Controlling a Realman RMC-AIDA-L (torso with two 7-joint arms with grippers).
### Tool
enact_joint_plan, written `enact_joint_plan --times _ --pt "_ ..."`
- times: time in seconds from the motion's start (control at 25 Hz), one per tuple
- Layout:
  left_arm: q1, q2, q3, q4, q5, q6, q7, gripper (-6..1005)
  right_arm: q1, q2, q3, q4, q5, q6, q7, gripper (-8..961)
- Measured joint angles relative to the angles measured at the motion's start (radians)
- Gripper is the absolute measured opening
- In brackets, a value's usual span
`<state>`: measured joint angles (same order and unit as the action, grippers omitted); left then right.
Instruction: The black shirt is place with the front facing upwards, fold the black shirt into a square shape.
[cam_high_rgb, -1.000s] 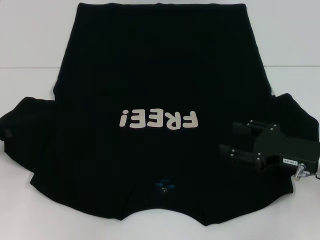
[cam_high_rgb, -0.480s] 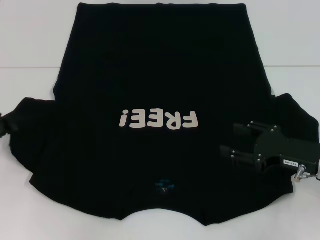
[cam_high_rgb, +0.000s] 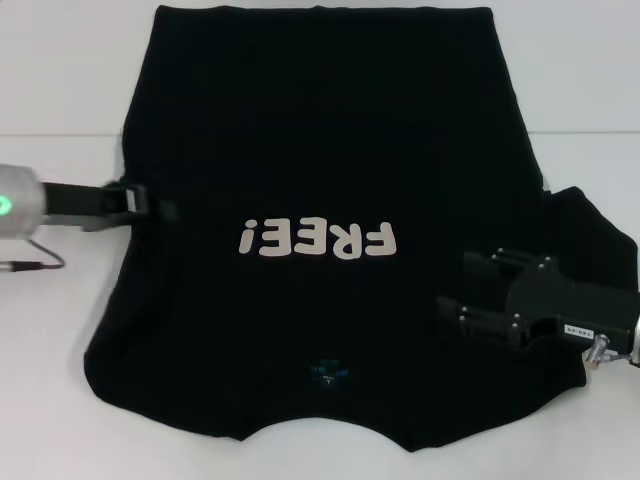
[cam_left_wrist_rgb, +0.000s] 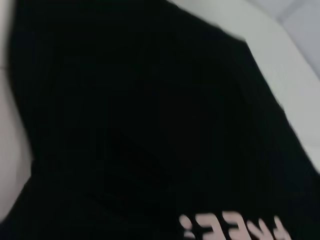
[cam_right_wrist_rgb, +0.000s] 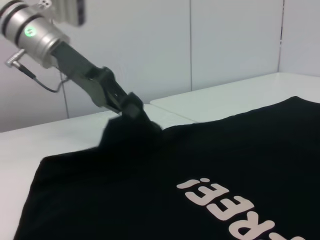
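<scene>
Pinching the large black cloth shirt's (cam_high_rgb: 320, 150) left sleeve, the left gripper (cam_high_rgb: 155, 205) sits over its left edge; right gripper (cam_high_rgb: 475, 290), fingers spread, hovers by the unfolded right sleeve.

Black shirt (cam_high_rgb: 320, 130), plain, with cream "FREE!" letters (cam_high_rgb: 318, 238) on chest and small blue label (cam_high_rgb: 327, 370) at near edge. White table (cam_high_rgb: 60, 80). Black left gripper (cam_high_rgb: 150, 205) on silver wrist with green light (cam_high_rgb: 3, 203). Black right gripper (cam_high_rgb: 470, 285).
</scene>
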<state>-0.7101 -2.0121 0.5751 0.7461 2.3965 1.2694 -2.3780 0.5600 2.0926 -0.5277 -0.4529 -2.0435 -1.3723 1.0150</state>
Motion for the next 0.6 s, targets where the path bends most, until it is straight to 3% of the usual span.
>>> enact_joint_plan --times 0.16,0.4,0.52,0.6 --pt "-0.020 -0.019 0.124 -0.005 0.003 -0.047 -0.051 14 -0.001 0.000 -0.002 0.000 -0.005 -0.005 0.034 760" --pt "-0.018 -0.047 0.141 -0.039 -0.044 -0.059 -0.049 30 -0.005 -0.001 -0.003 -0.002 -0.006 -0.006 0.043 760" --pt "-0.012 -0.035 0.115 -0.098 -0.133 -0.033 -0.034 99 -0.005 -0.002 -0.003 -0.005 -0.006 -0.004 0.043 760" --pt "-0.002 -0.012 0.076 -0.155 -0.198 -0.013 -0.018 164 -0.005 -0.002 -0.003 -0.006 -0.006 -0.002 0.043 759"
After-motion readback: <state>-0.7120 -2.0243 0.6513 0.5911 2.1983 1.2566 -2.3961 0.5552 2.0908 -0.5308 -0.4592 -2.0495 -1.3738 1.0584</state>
